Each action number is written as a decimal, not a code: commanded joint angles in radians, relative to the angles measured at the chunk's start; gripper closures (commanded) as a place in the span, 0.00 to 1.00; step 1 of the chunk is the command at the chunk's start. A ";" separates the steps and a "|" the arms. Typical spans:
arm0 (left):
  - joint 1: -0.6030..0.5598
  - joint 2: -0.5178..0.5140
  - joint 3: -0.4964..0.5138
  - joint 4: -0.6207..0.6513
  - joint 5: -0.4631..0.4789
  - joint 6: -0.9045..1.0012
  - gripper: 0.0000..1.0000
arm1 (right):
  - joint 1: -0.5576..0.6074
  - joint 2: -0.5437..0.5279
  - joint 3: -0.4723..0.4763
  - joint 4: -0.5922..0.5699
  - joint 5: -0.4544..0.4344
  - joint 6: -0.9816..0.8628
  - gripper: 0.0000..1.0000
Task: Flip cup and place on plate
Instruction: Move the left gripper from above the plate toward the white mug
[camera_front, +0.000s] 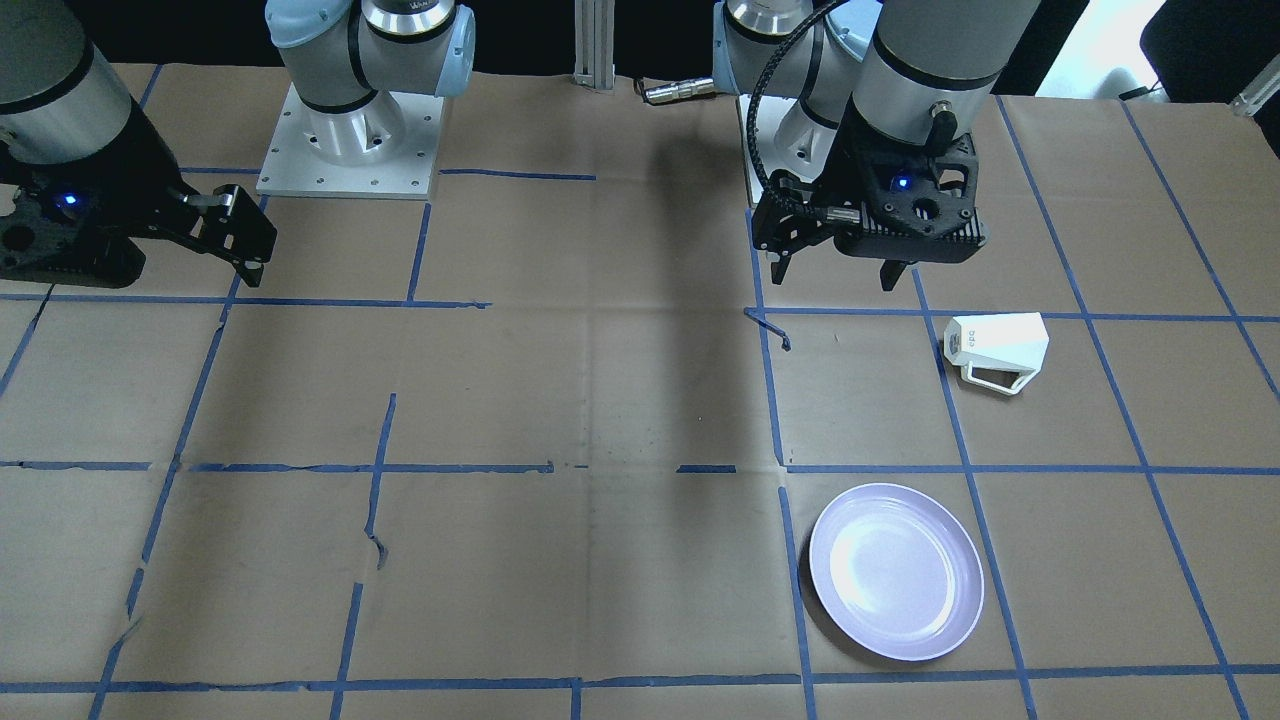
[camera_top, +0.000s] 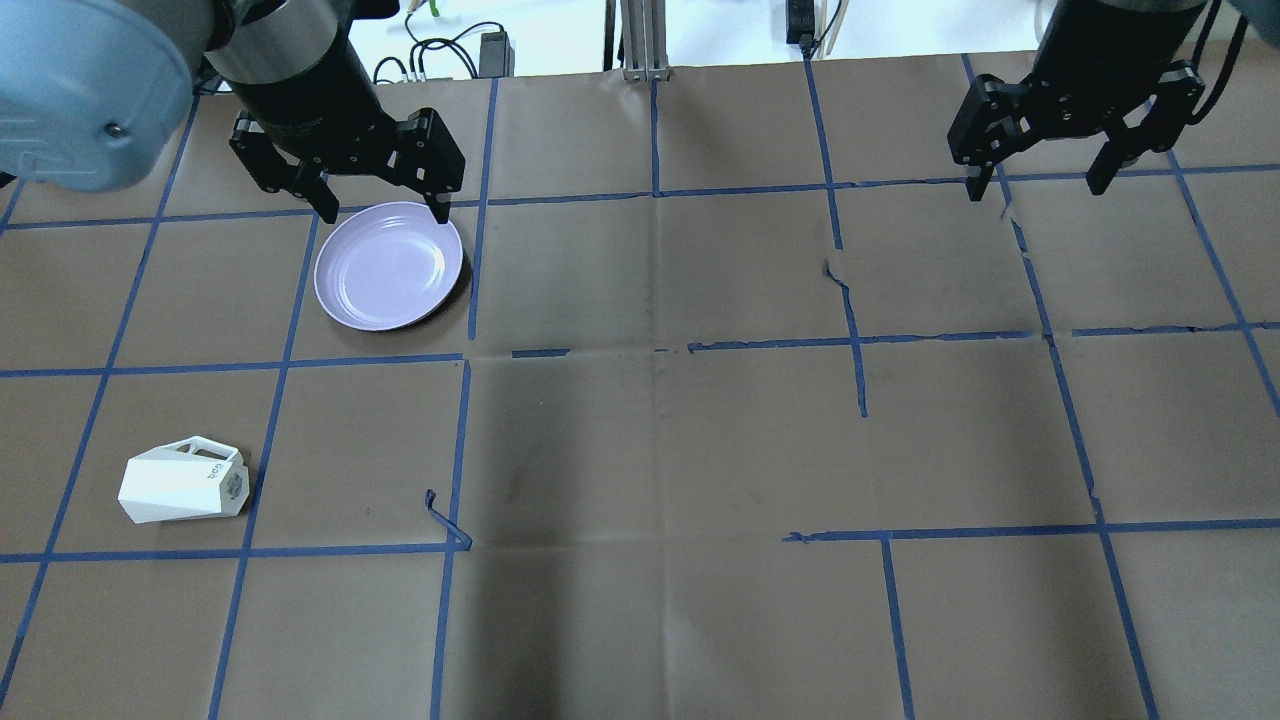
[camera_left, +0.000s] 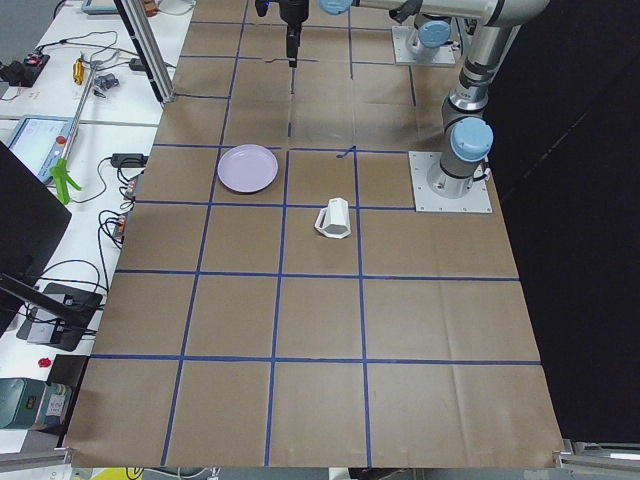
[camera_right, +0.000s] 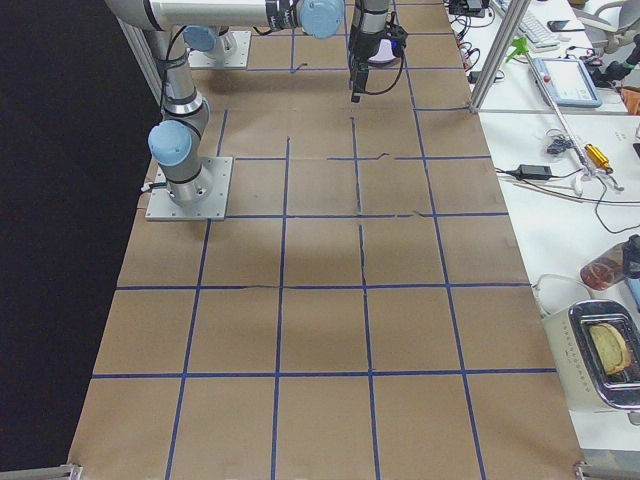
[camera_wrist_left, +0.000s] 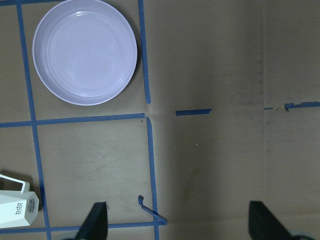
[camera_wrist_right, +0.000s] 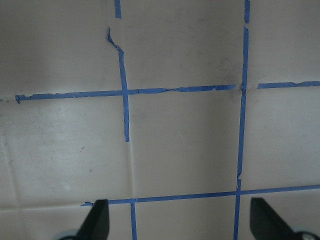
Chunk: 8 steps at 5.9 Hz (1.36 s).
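The white faceted cup lies on its side on the brown paper, its handle pointing away from my base and its wide mouth toward my left; it also shows in the front view and at the left wrist view's lower left edge. The lavender plate sits empty and flat one grid square farther out. My left gripper hangs open and empty high above the table, apart from both. My right gripper is open and empty, far off on the other side.
Blue tape lines form a grid on the paper. A loose curl of tape sticks up to the right of the cup. The arm base plates stand at my edge. Benches with tools and cables flank the table.
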 joint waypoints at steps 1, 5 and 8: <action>0.002 0.007 -0.014 0.006 0.002 0.002 0.01 | 0.000 0.000 0.000 0.001 0.000 0.000 0.00; 0.182 0.126 -0.130 -0.027 0.015 0.146 0.01 | 0.000 0.000 0.000 0.001 0.000 0.000 0.00; 0.554 0.217 -0.215 -0.076 0.018 0.500 0.01 | 0.000 0.000 0.000 0.001 0.000 0.000 0.00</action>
